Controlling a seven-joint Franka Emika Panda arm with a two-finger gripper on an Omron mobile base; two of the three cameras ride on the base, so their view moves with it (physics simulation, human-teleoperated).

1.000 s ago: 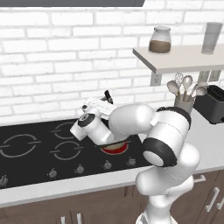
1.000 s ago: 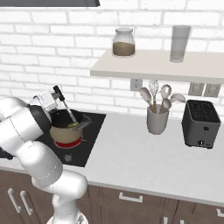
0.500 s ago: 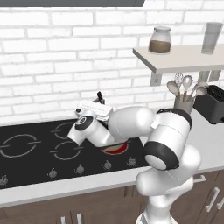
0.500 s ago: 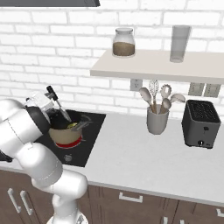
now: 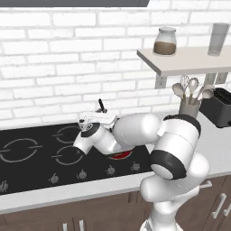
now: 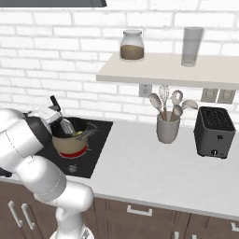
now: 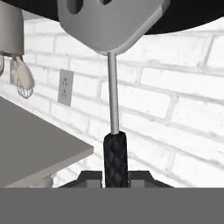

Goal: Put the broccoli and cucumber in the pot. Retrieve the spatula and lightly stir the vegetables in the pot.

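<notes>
Nearest the camera in the hand view, the gripper is closed tight on the black woven handle of the spatula, whose thin metal shaft runs up to a slotted grey blade. From the right base view that blade dips into the tan pot, which sits on the red-glowing burner at the right end of the black cooktop; a yellow-green piece inside, likely the cucumber, lies against the inner wall just beside the blade. The broccoli I cannot pick out. The main risk, as I judge it, is a stir that sweeps too wide or too hard: the blade could catch the rim and drag or tip the pot off the burner, or flick the cucumber over the edge onto the cooktop. The hold is low on a slim handle, so a sideways push from the vegetables might twist the spatula in the jaws. Farther back, the grey utensil cup and toaster on the desk stand well apart.
</notes>
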